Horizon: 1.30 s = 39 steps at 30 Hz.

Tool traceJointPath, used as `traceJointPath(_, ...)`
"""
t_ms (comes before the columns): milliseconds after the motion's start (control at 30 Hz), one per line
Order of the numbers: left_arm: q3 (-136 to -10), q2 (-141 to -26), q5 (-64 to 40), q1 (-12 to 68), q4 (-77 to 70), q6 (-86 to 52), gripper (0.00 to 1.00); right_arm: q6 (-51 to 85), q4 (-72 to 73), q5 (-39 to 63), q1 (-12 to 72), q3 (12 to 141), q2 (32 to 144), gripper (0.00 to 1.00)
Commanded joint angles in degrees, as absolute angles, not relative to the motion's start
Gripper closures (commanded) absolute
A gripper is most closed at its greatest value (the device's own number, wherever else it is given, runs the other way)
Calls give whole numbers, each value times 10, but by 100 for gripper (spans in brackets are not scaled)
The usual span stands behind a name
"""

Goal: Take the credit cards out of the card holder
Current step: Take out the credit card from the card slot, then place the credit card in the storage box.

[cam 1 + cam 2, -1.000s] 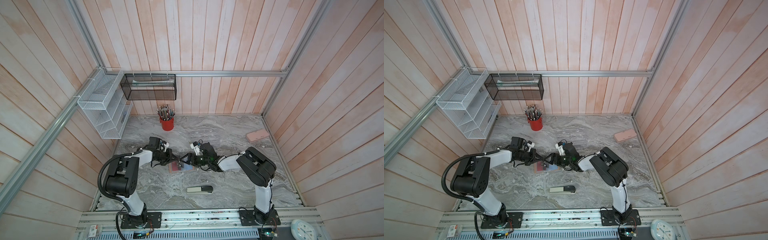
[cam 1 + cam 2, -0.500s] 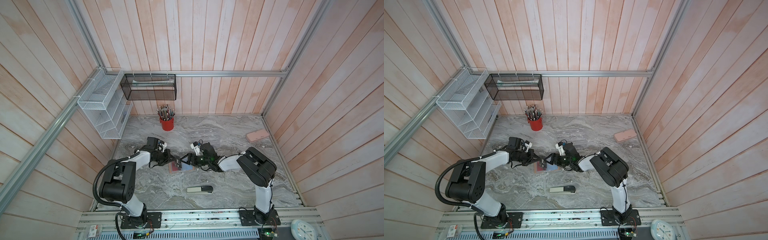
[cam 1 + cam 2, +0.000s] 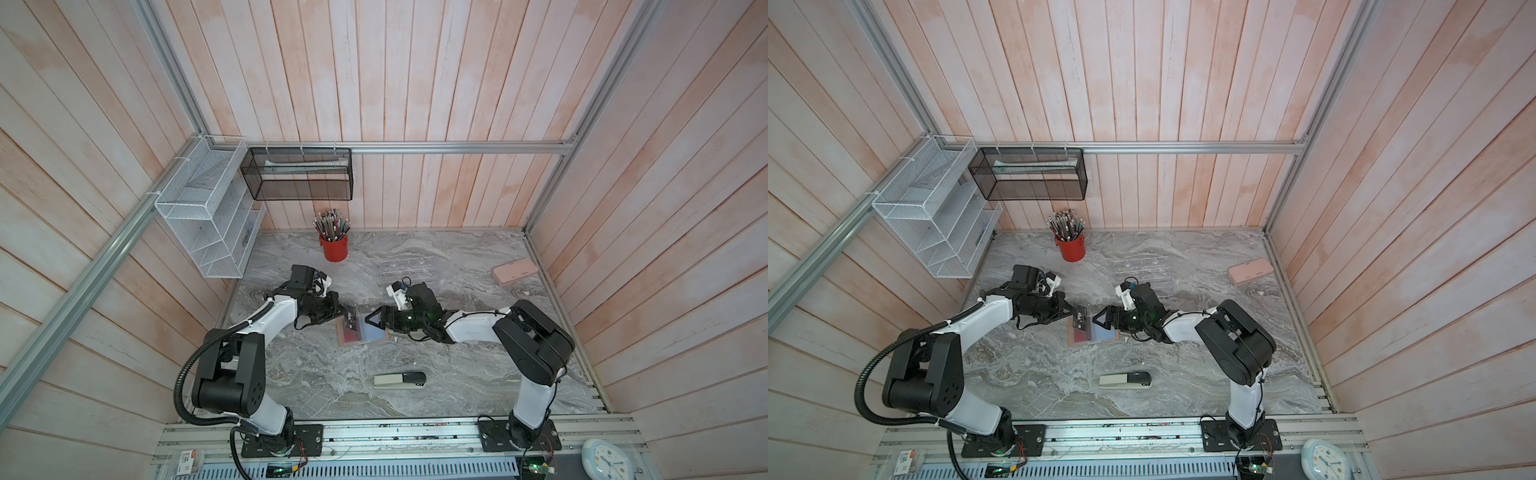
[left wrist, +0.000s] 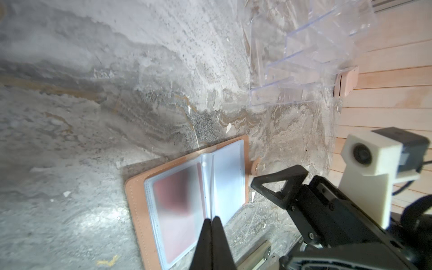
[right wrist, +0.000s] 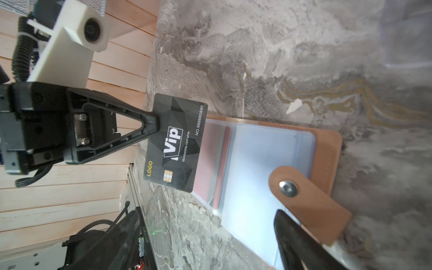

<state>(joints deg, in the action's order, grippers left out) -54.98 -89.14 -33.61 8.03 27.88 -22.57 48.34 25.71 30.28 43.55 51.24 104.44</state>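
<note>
Black card [image 5: 175, 142] pinched by left gripper [image 5: 155, 122]; card holder [image 3: 365, 336] open at frame centre in both top views.

The marble tabletop [image 3: 457, 374] carries the card holder, which lies flat and open, its snap tab [image 5: 304, 198] at the lower right of the right wrist view. The right gripper [image 3: 370, 321] stands spread wide over the tab side; contact cannot be confirmed. The left gripper's jaws are pressed together on a long edge of the black card, near a corner; the card appears clear of the sleeves. A red card [image 5: 211, 154] sits in a sleeve at the centre of that view. No teal card is discernible. The cards are judged light, stiff and slick: grip an exposed edge and pull in line with the sleeve opening.
</note>
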Motion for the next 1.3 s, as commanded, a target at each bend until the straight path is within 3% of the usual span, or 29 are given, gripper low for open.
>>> traceJointPath(0, -590, -877, -292, 97, 327, -169, 100, 455, 215, 291, 431, 508, 993, 8)
traceJointPath(400, -751, -926, -149, 201, 395, -48, 100, 415, 49, 228, 331, 448, 809, 4)
traceJointPath(900, -1044, -1109, -34, 308, 467, 175, 100, 347, -84, 224, 215, 433, 722, 2)
traceJointPath(1067, -1085, -1140, -28, 325, 478, 243, 100, 333, -96, 241, 174, 419, 703, 2)
traceJointPath(1267, -1041, -1143, -14, 352, 460, 306, 100, 321, -97, 256, 140, 407, 692, 2)
